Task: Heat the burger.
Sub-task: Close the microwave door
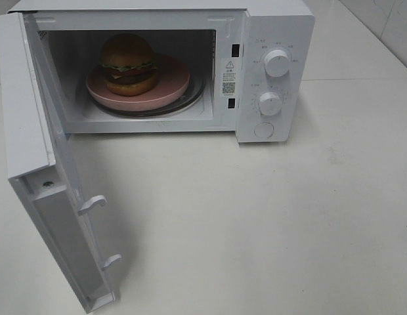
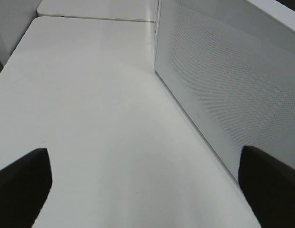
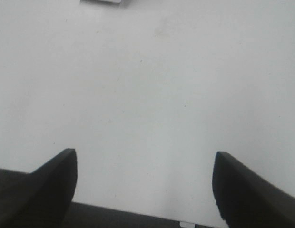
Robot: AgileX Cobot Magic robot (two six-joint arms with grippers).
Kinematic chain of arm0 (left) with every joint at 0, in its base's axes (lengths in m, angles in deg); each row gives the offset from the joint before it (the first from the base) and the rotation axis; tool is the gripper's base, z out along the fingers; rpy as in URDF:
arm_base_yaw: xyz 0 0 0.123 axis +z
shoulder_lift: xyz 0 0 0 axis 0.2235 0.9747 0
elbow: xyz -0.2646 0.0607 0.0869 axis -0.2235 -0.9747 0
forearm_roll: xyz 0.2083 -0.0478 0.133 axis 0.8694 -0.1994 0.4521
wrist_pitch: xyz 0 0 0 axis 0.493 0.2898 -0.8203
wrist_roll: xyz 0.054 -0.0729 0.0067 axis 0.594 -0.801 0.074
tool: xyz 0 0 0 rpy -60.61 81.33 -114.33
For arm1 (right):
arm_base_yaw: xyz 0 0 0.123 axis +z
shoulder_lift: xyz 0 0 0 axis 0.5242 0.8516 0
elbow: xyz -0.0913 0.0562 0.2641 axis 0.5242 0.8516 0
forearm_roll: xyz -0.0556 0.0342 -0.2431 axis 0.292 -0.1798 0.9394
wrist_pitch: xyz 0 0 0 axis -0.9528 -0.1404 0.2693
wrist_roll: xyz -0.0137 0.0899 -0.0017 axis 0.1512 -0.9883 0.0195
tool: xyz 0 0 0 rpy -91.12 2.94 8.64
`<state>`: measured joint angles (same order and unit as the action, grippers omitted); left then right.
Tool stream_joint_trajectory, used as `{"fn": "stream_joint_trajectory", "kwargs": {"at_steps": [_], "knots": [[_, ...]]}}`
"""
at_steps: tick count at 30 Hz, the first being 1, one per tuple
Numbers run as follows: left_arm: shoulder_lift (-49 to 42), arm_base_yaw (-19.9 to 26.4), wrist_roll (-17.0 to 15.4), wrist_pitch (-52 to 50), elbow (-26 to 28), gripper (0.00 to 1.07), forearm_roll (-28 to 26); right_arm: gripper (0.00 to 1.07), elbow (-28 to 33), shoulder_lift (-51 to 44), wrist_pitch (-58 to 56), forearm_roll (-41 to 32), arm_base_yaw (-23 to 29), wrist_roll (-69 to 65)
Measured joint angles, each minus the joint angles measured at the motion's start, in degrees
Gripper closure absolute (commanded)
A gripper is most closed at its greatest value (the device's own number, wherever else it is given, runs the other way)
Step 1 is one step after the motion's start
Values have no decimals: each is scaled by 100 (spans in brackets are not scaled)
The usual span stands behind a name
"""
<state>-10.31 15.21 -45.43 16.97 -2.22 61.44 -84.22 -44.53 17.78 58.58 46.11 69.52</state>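
Inside the white box-shaped microwave oven (image 1: 277, 27), the tall round golden-bun burger (image 1: 128, 63) sits on a round pink plate (image 1: 176, 80), placed for heating. The white hinged door (image 1: 58, 216) stands wide open, likely awaiting closing. The black left gripper (image 2: 143, 156) and right gripper (image 3: 145, 156), 2 in all, hover released, empty.

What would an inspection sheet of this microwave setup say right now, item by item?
Surface: white table, no spills seen.
Job's things: burger sits on a pink plate inside the microwave; its door stands wide open.
Clutter: nothing seen.
Grippers: left gripper open and empty, beside the door; right gripper open and empty, over the table.
Cables: nothing seen.
Surroundings: pale tiles beyond the table.
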Motion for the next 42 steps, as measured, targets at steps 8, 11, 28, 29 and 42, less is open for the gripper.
{"fn": "stream_joint_trajectory", "kwargs": {"at_steps": [8,11,28,29,42], "knots": [[0,0,0,0,0,7,0,32,23,-934,46,-6,-596,103],[0,0,0,0,0,7,0,32,23,-1272,46,-11,-670,103],[0,0,0,0,0,7,0,32,23,-1581,46,-23,-676,138],[0,0,0,0,0,7,0,32,23,-1581,46,-23,-676,138],[0,0,0,0,0,7,0,32,23,-1581,46,-23,-676,138]]}}
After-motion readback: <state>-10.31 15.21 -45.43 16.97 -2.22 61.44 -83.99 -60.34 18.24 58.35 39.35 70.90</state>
